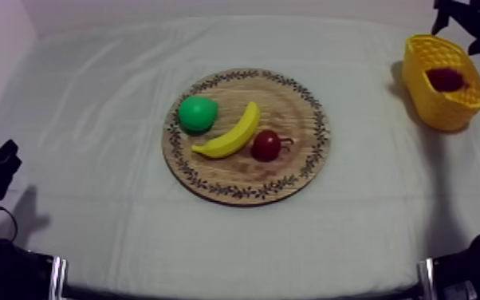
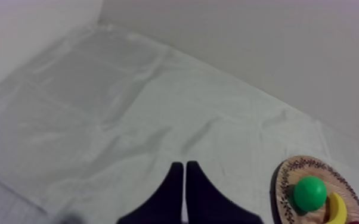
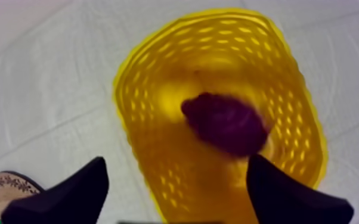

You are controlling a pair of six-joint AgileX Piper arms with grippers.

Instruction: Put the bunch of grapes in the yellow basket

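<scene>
Right gripper (image 3: 176,162) spread wide over bunch of grapes (image 3: 225,124) in yellow basket (image 3: 153,76), two o'clock of wooden board (image 1: 247,179); left gripper (image 2: 185,167) pinched narrow. Grapes likely light, knobbly; grip mid-bunch.

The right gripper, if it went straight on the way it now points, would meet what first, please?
Probably the dark purple bunch of grapes lying in the yellow openwork basket: the open right gripper hangs above it, pointing down into it. Depth is unclear.
</scene>
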